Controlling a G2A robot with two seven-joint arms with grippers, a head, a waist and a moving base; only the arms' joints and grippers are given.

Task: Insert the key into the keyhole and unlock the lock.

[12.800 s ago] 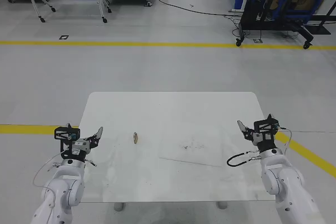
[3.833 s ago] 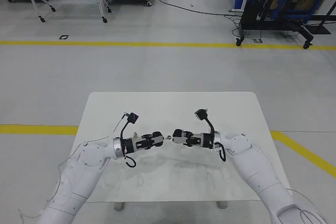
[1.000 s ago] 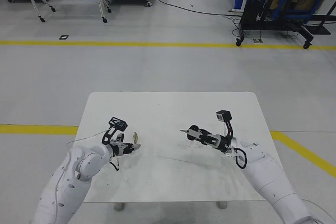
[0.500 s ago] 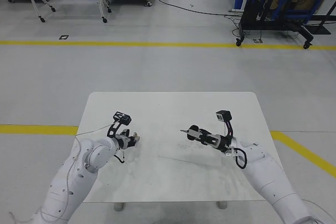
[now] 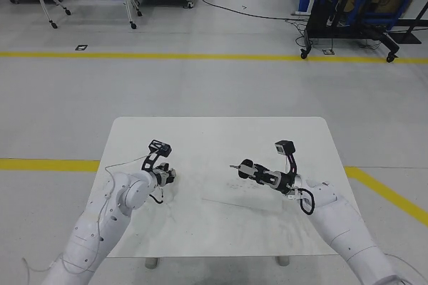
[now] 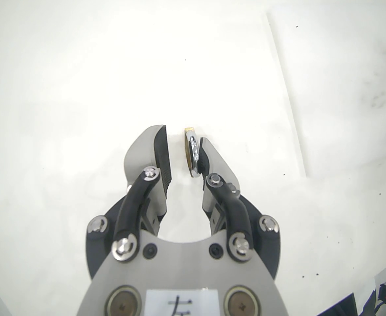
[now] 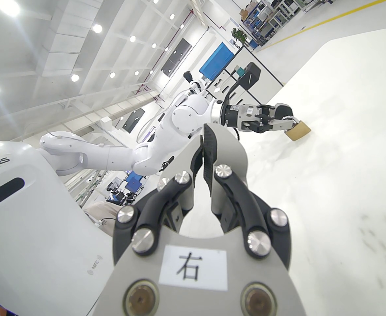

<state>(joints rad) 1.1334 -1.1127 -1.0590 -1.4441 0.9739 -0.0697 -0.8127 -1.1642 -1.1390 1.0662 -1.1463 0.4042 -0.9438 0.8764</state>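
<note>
- The lock stands on edge on the table, inside the narrowly parted left claw, touching one pad.
- It is small, stiff metal, probably dense and slick, so grip its flat sides.
- The right claw is pinched shut, seemingly on the thin key.

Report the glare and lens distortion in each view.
Left wrist view: the table washes out to near-white around the left gripper and padlock. Right wrist view: ceiling lights bloom, and the roof beams bow with the wide lens. Top view: light falls evenly on the table, scuff marks readable.
</note>
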